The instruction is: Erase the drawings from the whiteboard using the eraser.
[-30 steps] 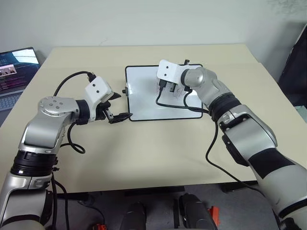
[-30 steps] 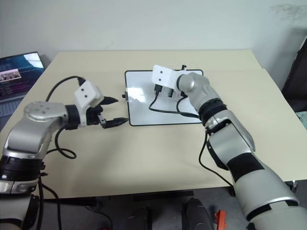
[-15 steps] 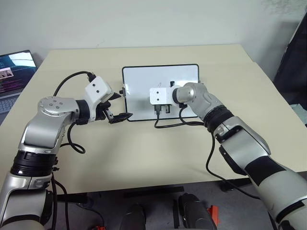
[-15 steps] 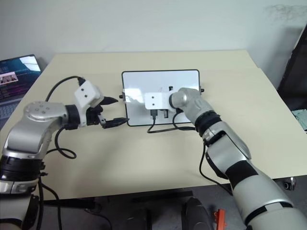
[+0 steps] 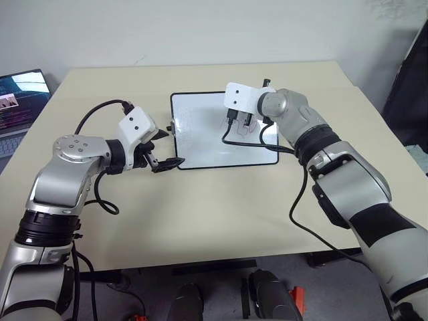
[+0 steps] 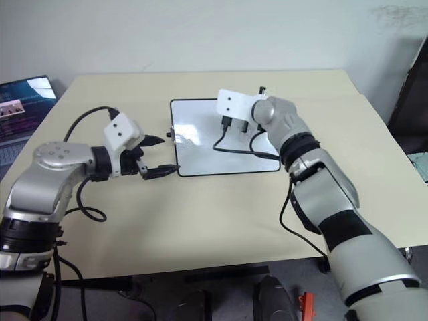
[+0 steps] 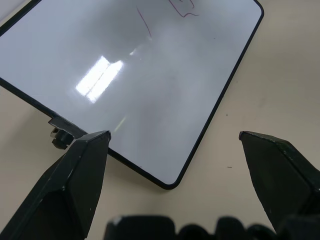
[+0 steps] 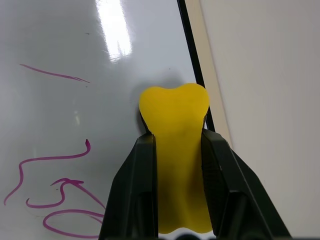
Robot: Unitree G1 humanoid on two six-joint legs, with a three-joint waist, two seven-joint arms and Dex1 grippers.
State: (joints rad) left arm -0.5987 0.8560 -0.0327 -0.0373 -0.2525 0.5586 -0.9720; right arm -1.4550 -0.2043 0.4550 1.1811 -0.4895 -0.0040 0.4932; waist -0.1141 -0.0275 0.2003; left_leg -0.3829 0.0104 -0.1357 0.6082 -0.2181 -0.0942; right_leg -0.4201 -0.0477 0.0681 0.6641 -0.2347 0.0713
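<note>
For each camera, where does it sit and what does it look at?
Head, both eyes: looks down at the table; both arms show.
Left wrist: looks along the open left gripper at the whiteboard.
Right wrist: looks along the right gripper, shut on the eraser.
Shared: whiteboard and drawings.

Beige table [image 5: 221, 207], pale wall [image 5: 200, 30], open laptop [image 5: 20, 100] at left

Both arms silver-grey metallic w/ black bands at joints. Left gripper [image 5: 166, 148]: two black pointed fingers, white box housing behind w/ two small dark dots. Right gripper [image 8: 176, 150]: same black fingers, white box housing too. Black cable loops off each wrist, hanging beside the forearm.
</note>
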